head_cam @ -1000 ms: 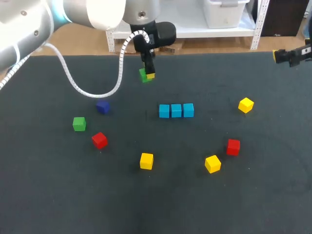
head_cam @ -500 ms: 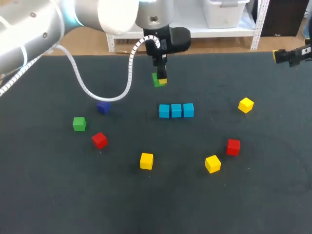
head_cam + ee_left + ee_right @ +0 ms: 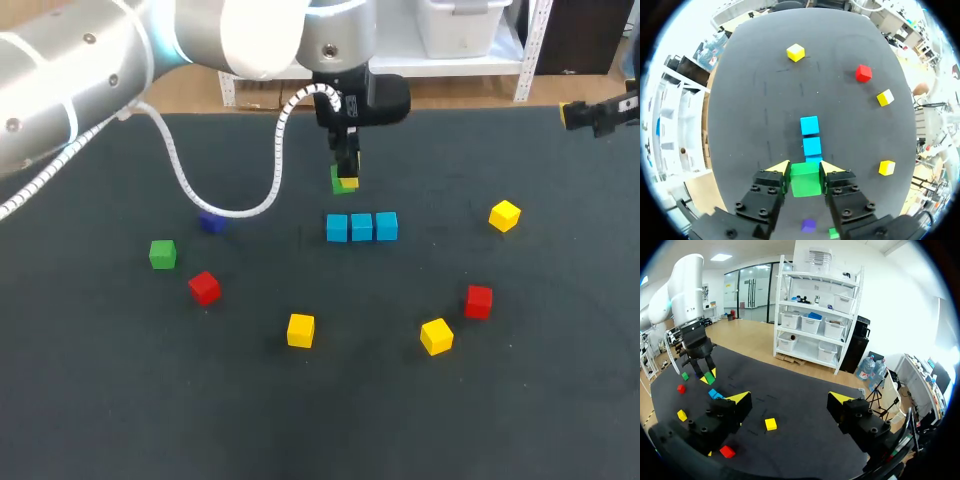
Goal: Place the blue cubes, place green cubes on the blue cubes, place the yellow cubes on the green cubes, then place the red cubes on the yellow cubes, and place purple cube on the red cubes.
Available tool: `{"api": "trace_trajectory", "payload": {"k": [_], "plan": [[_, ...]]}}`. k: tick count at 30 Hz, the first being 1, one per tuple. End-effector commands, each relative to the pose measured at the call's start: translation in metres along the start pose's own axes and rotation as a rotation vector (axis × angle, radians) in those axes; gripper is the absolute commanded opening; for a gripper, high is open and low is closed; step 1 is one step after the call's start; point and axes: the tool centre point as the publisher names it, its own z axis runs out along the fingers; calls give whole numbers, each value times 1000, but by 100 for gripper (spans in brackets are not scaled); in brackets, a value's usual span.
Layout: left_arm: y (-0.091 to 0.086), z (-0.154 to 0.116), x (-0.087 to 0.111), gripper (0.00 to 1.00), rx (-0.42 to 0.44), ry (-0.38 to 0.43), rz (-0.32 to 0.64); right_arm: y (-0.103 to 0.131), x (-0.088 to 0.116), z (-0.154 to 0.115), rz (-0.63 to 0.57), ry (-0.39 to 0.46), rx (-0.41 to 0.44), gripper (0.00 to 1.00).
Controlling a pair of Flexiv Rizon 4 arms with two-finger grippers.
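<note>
The left gripper (image 3: 805,169) is clamped on a green cube (image 3: 805,182), its yellow tips pressed against two opposite flat faces. It holds the cube close by the left end of the row of three blue cubes (image 3: 361,227) on the counter (image 3: 300,420). The cube looks small, rigid and light, with smooth faces that could slip or twist, so a square, centred pinch suits it. The right gripper (image 3: 790,401) hangs spread wide and empty.

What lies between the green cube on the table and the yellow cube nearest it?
A red cube, nearer the green cube than the yellow cube; the head view shows it.
</note>
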Motion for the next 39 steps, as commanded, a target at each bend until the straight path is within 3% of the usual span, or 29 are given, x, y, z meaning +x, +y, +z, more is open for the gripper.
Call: {"api": "trace_trajectory", "payload": {"k": [1, 15, 39], "plan": [[10, 2, -11, 0, 31, 18, 12, -1, 3, 3, 1, -54, -5, 100], [1, 18, -31, 0, 86, -8, 54, -1, 3, 3, 1, -54, -5, 100], [-4, 45, -42, 0, 116, 8, 79, -1, 3, 3, 1, -54, -5, 100]]}}
